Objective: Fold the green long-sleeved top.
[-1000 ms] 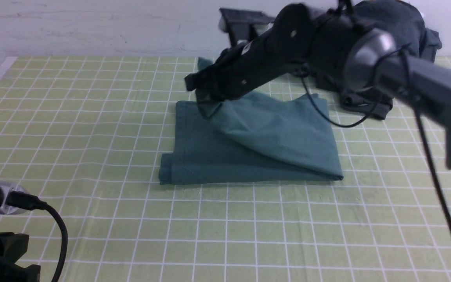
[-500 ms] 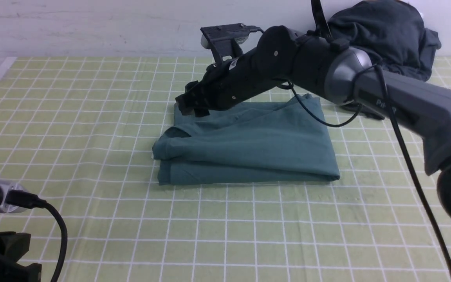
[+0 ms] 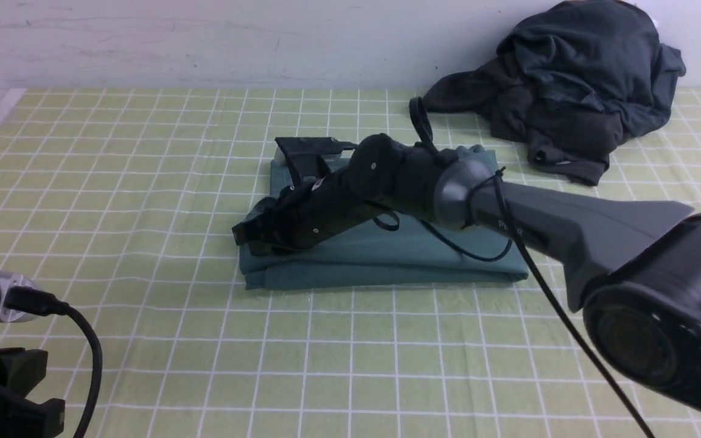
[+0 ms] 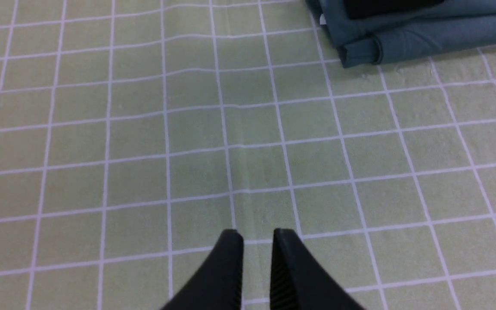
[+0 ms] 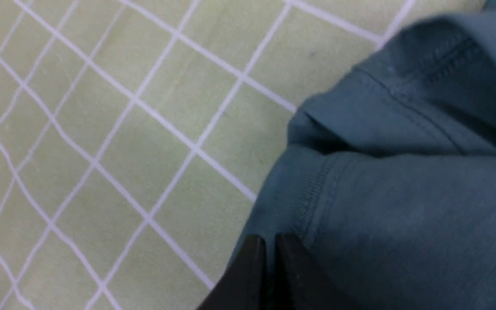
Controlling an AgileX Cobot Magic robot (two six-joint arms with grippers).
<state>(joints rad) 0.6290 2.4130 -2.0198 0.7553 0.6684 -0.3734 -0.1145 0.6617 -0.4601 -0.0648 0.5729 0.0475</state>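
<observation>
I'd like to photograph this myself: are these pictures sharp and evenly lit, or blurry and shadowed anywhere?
Front view: soft, even light, no glare; the right arm casts a dim shadow on the top. Left wrist view: grid crisp, left fingers slightly soft. Right wrist view: very close, parts of the top blurred.

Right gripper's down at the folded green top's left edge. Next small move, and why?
Probably lift the right gripper straight up off the green long-sleeved top. The top lies unevenly folded and bunched at the left end, the jaws look closed with no cloth visibly pinched, and the arm lies low across it; dragging sideways could disturb the layers.
</observation>
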